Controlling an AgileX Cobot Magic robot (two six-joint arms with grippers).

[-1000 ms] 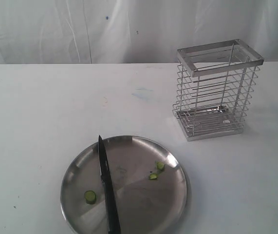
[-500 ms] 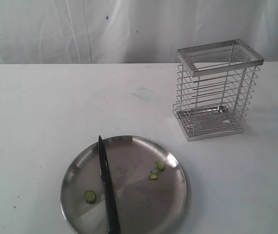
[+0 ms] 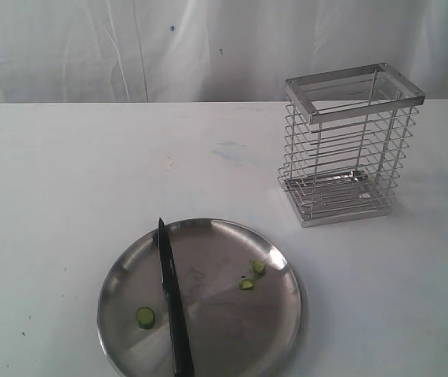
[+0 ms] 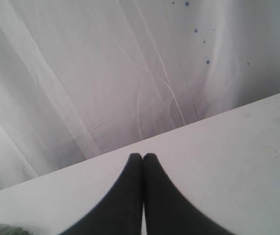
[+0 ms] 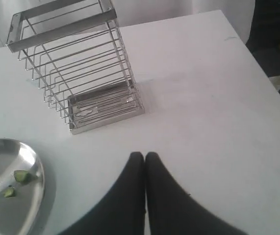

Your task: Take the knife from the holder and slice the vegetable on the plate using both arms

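Off on the left, the left gripper (image 4: 143, 156) is hanging above the white table (image 3: 67, 173) with its two dark fingers pressed together tip to tip, gripping nothing. It is pointing toward the table's edge and the white curtain (image 4: 81, 73). Neither arm is showing in the wide view.

Moving right, the plate (image 3: 216, 330) is sitting at the near edge of the table. On its left half a round slice of the vegetable (image 3: 145, 316) is lying flat, just beside the knife (image 3: 173, 314). The knife is lying across the plate with its tip pointing away over the far rim and its black handle running toward the near rim, and nothing is holding it. To the right of the blade, two smaller green bits (image 3: 259, 267) are resting close together, well apart from the round slice.

Further right and farther back, the holder (image 3: 349, 149) is standing upright, and I am seeing nothing inside it. On the right, the right gripper (image 5: 144, 155) is hovering over bare table near the holder, its fingers shut against each other and empty.

To my eye the job is looking nearly or wholly finished. The knife is out of the holder, the vegetable is lying in cut pieces, and both claws are standing clear of the plate. Whether more slicing is wanted, I cannot tell; the pieces are already looking small.
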